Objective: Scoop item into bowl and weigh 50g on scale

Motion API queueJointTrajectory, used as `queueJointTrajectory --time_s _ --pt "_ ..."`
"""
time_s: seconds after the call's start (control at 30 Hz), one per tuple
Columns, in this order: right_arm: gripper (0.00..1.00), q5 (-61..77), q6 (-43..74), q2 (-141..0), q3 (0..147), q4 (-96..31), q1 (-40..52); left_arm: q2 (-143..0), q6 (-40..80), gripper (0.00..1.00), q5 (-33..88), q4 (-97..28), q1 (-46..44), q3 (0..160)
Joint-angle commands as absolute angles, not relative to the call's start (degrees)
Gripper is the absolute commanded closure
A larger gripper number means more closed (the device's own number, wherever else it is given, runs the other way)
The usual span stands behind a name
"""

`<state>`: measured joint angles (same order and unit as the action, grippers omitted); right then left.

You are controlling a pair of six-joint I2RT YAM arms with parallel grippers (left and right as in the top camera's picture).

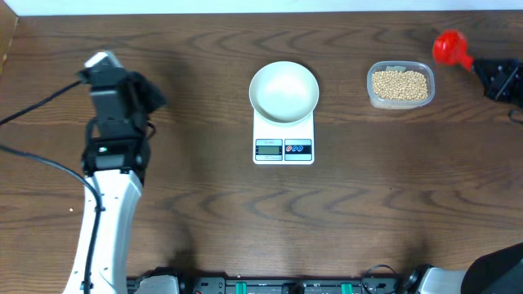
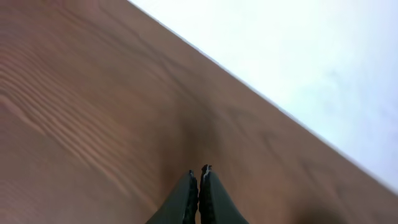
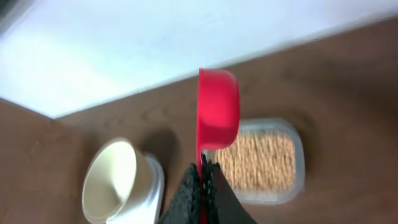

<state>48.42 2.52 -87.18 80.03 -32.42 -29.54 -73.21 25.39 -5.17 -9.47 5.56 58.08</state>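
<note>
The right gripper (image 3: 202,169) is clamped on the thin handle of a red scoop (image 3: 217,107). It holds the scoop in the air beyond the far right corner of the tub (image 1: 370,82). The beans (image 1: 400,84) all lie in that tub, well right of the bowl (image 1: 283,88). The bowl sits empty on the scale (image 1: 283,149). The left gripper (image 2: 199,173) has its fingers pressed together on nothing. It hangs over bare table (image 1: 204,212) far to the left, away from the work.

No scooping has begun, I judge. The cup looks empty from above, though the wrist view shows only its outer side, so I cannot be sure.

Risks from here:
- The handle is thin and pinched near its end. Digging into the beans may twist the scoop in the fingers, tipping the cup and spilling grains.
- The tub is light, and no hand holds it. A push from the scoop could slide it or tilt it.
- Round beans roll. An overfull cup carried across the gap to the bowl may shed some onto the table or the scale face.
- A knock on the bowl's rim could shift it on the scale and upset the weighing.
- Pouring too fast would overshoot the target. The display is too small to read here.
</note>
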Motion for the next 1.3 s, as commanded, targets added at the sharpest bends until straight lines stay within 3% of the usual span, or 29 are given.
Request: queueJointTrajectory --time_s 0.0,0.13,0.67,0.83,1.27 --pt "0.99 47.03 13.43 -87.35 80.03 -25.82 -28.36 -74.78 26.89 0.92 -7.42 -6.35 9.78 58.39" --pt "0.99 40.99 23.68 -87.35 80.03 -16.88 -28.27 -77.62 30.22 0.93 -8.27 -1.41 12.62 58.41" --pt "0.99 36.80 27.42 -88.84 80.03 -14.85 -28.01 -83.26 30.09 0.93 -2.59 0.25 9.56 62.78" --pt "0.99 38.54 27.07 -88.84 80.03 -16.23 -27.99 -83.26 30.06 0.93 3.38 -6.33 2.28 62.78" --pt "0.99 45.41 15.40 -88.84 80.03 -27.70 -26.83 -83.26 30.09 0.93 4.60 -25.56 -23.99 62.19"
